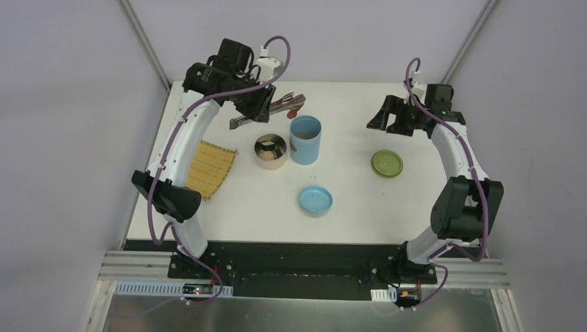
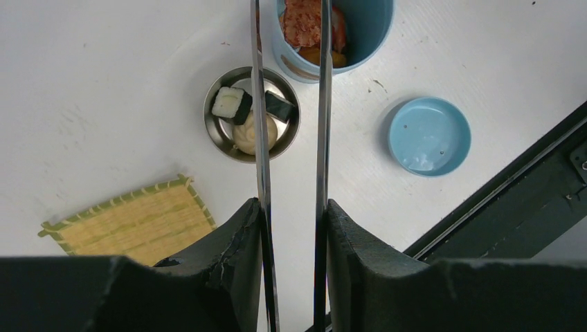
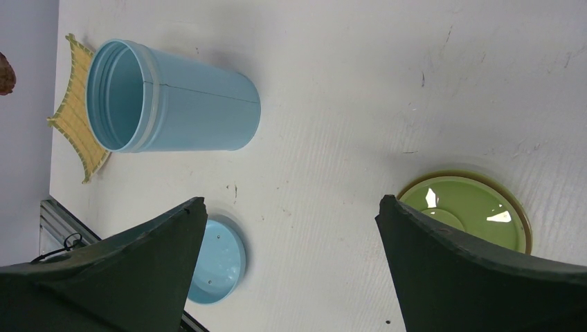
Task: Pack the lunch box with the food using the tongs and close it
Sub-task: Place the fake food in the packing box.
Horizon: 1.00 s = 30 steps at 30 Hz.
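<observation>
Our left tool (image 2: 291,214) is pinching the tongs (image 2: 261,138) up at the far side of the desk (image 2: 104,83). The steel bowl (image 2: 214,135) has sushi blocks (image 2: 232,104) in it, and the light-blue cylinder (image 2: 374,34) just beside it holds orange-red pieces (image 2: 304,24). Our right tool (image 3: 291,200) is spread wide with nothing in it. The blue lid (image 3: 221,259) and green lid (image 3: 471,207) lie off on the desk.
</observation>
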Motion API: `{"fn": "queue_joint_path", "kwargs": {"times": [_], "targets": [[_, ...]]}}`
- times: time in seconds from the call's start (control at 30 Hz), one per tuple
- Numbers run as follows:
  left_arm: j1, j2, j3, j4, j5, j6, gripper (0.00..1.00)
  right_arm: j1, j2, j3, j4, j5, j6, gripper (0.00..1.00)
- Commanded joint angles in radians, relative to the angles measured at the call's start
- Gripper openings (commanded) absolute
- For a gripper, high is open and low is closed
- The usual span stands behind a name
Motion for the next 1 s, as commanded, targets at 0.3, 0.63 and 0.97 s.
{"fn": "queue_joint_path", "kwargs": {"times": [0.3,0.63,0.97], "targets": [[-0.066,0.085,0.063,0.014,-0.01,0.029,0.33,0.004,-0.038,0.021,0.009,-0.019,-0.005,0.98],[-0.091,0.098,0.014,-0.002,-0.039,0.093,0.45,0.004,-0.034,0.028,0.006,-0.009,-0.008,0.98],[-0.085,0.068,0.033,0.009,0.022,0.045,0.45,0.003,-0.022,0.046,-0.001,-0.009,-0.008,0.98]]}}
